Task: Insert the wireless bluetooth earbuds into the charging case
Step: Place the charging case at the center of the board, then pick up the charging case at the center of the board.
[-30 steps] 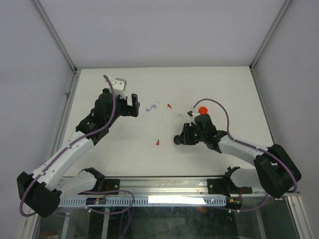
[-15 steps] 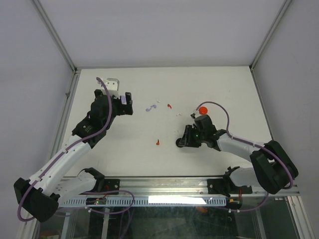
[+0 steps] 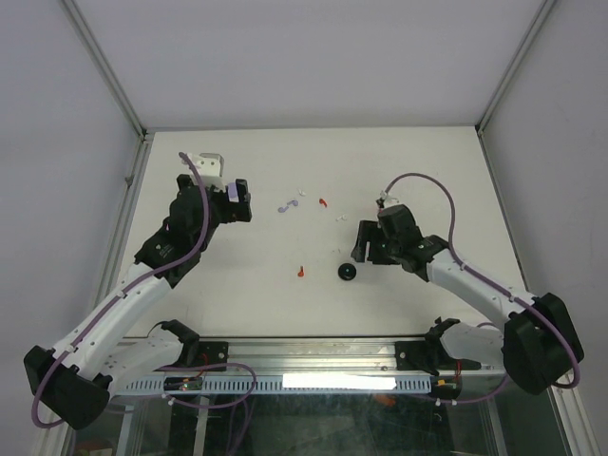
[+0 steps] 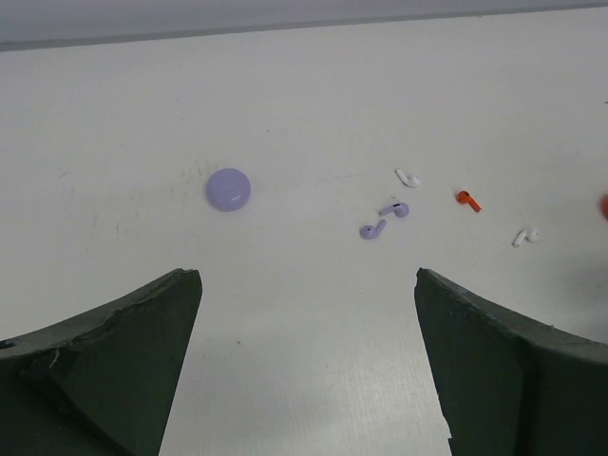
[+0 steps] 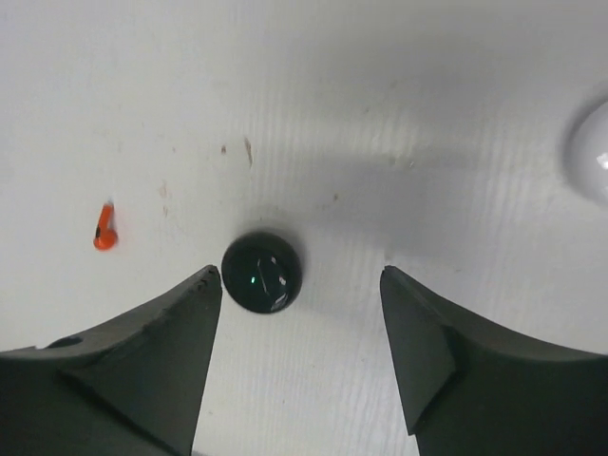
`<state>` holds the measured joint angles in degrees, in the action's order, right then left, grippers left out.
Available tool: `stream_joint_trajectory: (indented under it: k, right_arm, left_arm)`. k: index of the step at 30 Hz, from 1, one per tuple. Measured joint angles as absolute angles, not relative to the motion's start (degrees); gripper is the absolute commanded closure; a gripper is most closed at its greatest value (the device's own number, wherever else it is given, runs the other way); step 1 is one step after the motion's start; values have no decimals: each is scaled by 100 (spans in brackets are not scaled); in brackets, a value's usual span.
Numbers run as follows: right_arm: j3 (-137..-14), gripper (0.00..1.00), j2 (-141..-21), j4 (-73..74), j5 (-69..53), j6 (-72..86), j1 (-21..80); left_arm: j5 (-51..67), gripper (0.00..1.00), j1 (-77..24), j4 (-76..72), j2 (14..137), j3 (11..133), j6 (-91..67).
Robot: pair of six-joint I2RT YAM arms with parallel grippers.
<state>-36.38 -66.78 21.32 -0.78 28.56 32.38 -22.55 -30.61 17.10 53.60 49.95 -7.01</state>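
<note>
A shut black charging case [image 5: 261,272] lies on the table just off my right gripper's [image 5: 300,275] left fingertip; the jaws stand open around nothing. From above, the black case [image 3: 348,272] sits in front of the right gripper [image 3: 365,243]. A red earbud [image 5: 104,231] lies to its left, seen from above as the red earbud [image 3: 300,274]. My left gripper [image 4: 306,285] is open and empty, with a lavender case [image 4: 228,189], two lavender earbuds [image 4: 383,219], a white earbud [image 4: 408,178] and a red earbud [image 4: 467,199] ahead of it. From above the left gripper [image 3: 239,201] is at the left.
A pale round case [image 5: 594,161] shows at the right edge of the right wrist view. A second white earbud [image 4: 524,237] and a red shape [image 4: 604,204] lie at the right of the left wrist view. A white bracket [image 3: 211,163] stands at the back left.
My right gripper has opened, let go of the black case and drawn back from it; the case now lies free on the table. The left arm has pulled back to the left.
</note>
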Motion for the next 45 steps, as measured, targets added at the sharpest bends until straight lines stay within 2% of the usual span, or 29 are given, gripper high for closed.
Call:
stream_joint_trajectory:
  k: [9, 23, 29, 39, 45]
  right_arm:
    - [-4425, 25, -6976, 1865, 1286, 2425, 2648]
    - [-5253, 29, -9142, 972, 1745, 1636, 1916]
    - [-5732, 27, -9786, 790, 1142, 882, 1673]
    - [-6248, 24, -10141, 913, -464, -873, 1179]
    - [-6753, 24, -10718, 1369, -1402, -1498, 952]
  left_arm:
    - [-2257, 1, -2987, 1664, 5312, 4941, -869]
    - [-2252, 1, -2912, 1667, 5312, 4941, -987]
    - [-2213, 1, -2869, 1669, 5336, 4941, -989]
    - [-2021, 1, -2766, 1673, 5457, 4941, -1007]
    - [-1903, 1, -2764, 1673, 5502, 4941, -1007]
